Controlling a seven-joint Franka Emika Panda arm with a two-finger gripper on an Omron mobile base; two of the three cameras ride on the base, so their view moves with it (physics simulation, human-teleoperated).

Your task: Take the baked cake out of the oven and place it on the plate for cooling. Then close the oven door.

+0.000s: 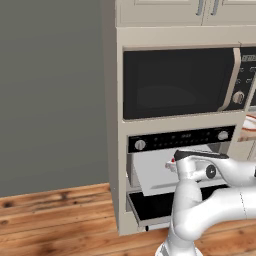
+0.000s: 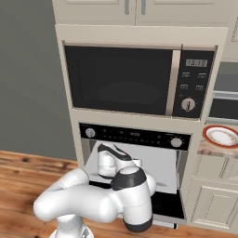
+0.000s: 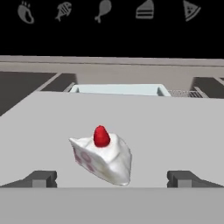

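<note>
1. Left base view: the built-in wall oven with a black control strip and two silver knobs (image 1: 181, 139) stands open under the large black microwave (image 1: 180, 82). Its grey interior tray (image 1: 155, 175) is pulled out over the lowered dark-glass oven door (image 1: 150, 207). The white arm's wrist covers part of the tray, with a bit of red and white showing just at the wrist's left edge, probably the cake.
2. Right base view: the round plate with a red-orange rim and white centre (image 2: 221, 136) sits on a counter right of the oven, well apart from the tray. The arm's elbow hides the tray's near edge.
3. Hand view: the small white wedge-shaped cake slice topped with a red berry (image 3: 103, 158) lies near the tray's front edge, between the two dark finger tips of the gripper (image 3: 113, 178), which stands fully spread and holds nothing.
4. Risk: the wedge sits slightly left of centre between the tips, so closing could skew, tip or squash it.
</note>
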